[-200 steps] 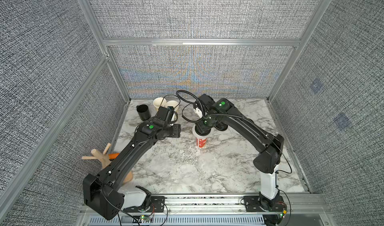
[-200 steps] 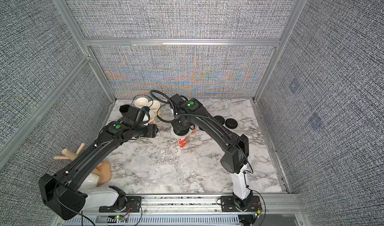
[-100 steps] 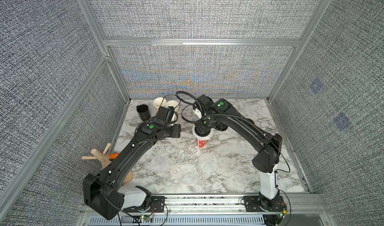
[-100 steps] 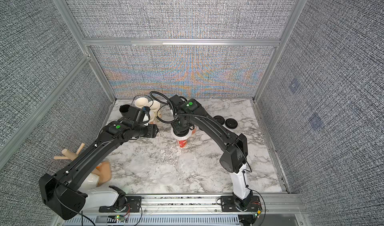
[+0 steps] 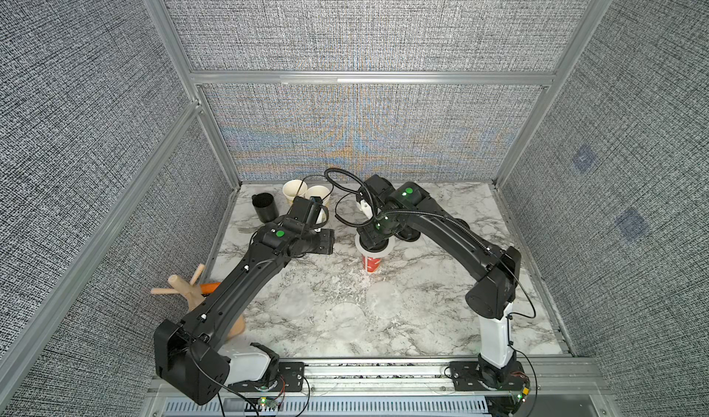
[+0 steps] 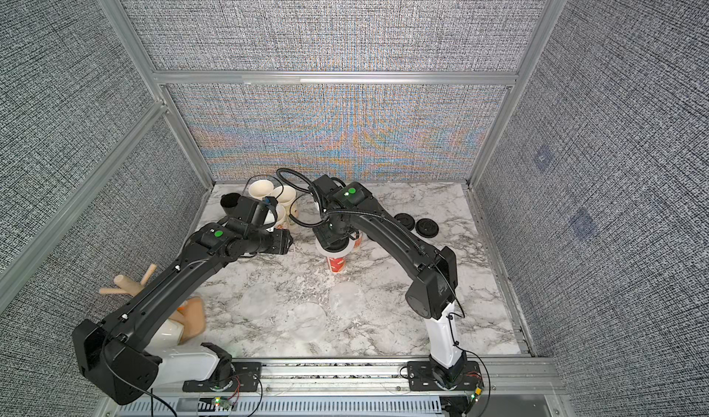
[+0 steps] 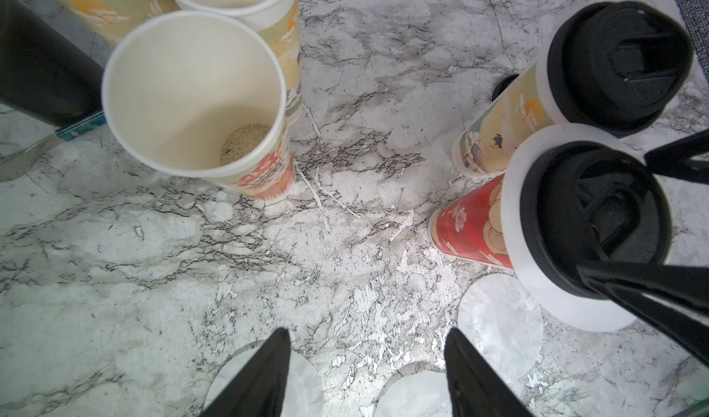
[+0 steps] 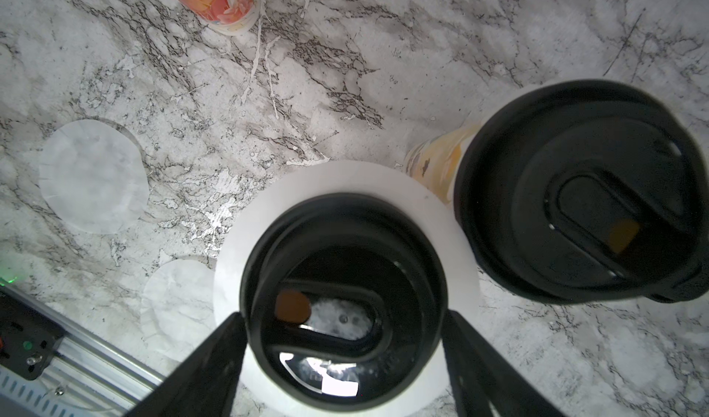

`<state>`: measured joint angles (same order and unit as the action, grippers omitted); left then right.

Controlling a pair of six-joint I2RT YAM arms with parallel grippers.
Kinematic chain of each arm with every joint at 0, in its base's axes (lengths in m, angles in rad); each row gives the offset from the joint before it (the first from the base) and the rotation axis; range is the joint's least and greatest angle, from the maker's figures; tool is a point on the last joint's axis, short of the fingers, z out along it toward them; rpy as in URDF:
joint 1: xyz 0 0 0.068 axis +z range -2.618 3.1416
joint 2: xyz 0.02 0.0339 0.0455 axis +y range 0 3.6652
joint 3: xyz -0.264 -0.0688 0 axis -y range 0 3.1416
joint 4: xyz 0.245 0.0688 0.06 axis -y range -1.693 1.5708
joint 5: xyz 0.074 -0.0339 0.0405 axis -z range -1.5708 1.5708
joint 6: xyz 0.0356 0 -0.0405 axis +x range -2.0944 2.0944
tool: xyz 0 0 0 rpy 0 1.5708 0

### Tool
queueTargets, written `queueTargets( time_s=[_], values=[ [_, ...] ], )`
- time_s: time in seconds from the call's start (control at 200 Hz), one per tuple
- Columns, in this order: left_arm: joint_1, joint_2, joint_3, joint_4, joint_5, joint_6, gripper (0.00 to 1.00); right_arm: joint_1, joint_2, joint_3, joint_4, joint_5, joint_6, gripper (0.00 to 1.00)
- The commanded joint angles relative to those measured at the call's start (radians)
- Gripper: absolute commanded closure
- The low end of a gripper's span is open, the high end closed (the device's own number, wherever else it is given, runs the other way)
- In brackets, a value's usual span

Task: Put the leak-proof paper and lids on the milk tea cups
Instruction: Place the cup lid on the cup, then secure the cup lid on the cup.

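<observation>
**Entry 1: milk tea cups** (image 6: 261, 189). We count five, all upright on the marble table (image 5: 422, 319), long axes vertical and mouths pointing up.
- The three open cups (image 7: 192, 89) cluster at the far left beside the black mug (image 7: 38, 70). The nearest one has an orange-red print.
- The other two stand capped nearer the centre: the red cup (image 7: 468, 223) and, just behind it, the beige-print cup (image 7: 502, 123).

**Entry 2: leak-proof paper** (image 8: 345, 177). One round sheet lies flat across the red cup's mouth under a black lid (image 8: 345, 250), with its white edge jutting out all round.
- We see no similar collar under the beige-print cup's lid.
- At least three loose sheets (image 6: 257, 300) lie flat on the marble toward the front, apart from the cups.

**Entry 3: right gripper** (image 8: 341, 315). It sits over the red cup, with one finger at each side of the black lid's rim. We cannot tell whether the fingers press the lid or stand just clear of it.

**Entry 4: left gripper** (image 7: 367, 332). Its fingers are spread with nothing between them, above the marble and the loose sheets, between the open cups and the capped pair.

**Entry 5: spare lids** (image 6: 427, 228). Two black ones lie on the marble to the right of the capped cups.
</observation>
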<state>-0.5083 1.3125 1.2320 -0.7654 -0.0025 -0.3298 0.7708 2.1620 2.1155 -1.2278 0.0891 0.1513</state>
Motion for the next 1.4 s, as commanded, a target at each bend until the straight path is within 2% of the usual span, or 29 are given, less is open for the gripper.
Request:
queueTargets(
  time_s=[0.0, 0.165, 0.335, 0.5, 0.666, 0.786, 0.941, 1.176, 1.391],
  values=[
    [0.001, 0.003, 0.01, 0.0, 0.006, 0.007, 0.34, 0.0, -0.005, 0.011, 0.004, 0.01, -0.004, 0.15],
    [0.001, 0.023, 0.062, -0.022, 0.029, 0.027, 0.32, -0.002, -0.024, 0.037, 0.001, 0.014, 0.003, 0.11],
    [0.001, 0.084, 0.168, -0.039, 0.173, 0.112, 0.27, -0.016, -0.111, 0.014, 0.042, 0.017, 0.04, 0.1],
    [-0.02, 0.201, 0.316, -0.104, 0.31, 0.199, 0.25, -0.079, -0.324, -0.236, 0.196, 0.017, 0.125, 0.11],
    [-0.059, 0.339, 0.452, -0.189, 0.374, 0.289, 0.25, -0.175, -0.515, -0.517, 0.334, -0.032, 0.176, 0.13],
    [-0.097, 0.389, 0.491, -0.196, 0.344, 0.32, 0.25, -0.223, -0.598, -0.641, 0.38, -0.054, 0.189, 0.14],
    [-0.127, 0.43, 0.515, -0.214, 0.266, 0.338, 0.25, -0.255, -0.654, -0.722, 0.407, -0.07, 0.189, 0.14],
    [-0.134, 0.466, 0.519, -0.2, 0.153, 0.314, 0.25, -0.265, -0.68, -0.781, 0.436, -0.09, 0.186, 0.14],
    [-0.134, 0.498, 0.547, -0.198, 0.157, 0.309, 0.25, -0.268, -0.685, -0.802, 0.445, -0.094, 0.186, 0.15]
  ],
)
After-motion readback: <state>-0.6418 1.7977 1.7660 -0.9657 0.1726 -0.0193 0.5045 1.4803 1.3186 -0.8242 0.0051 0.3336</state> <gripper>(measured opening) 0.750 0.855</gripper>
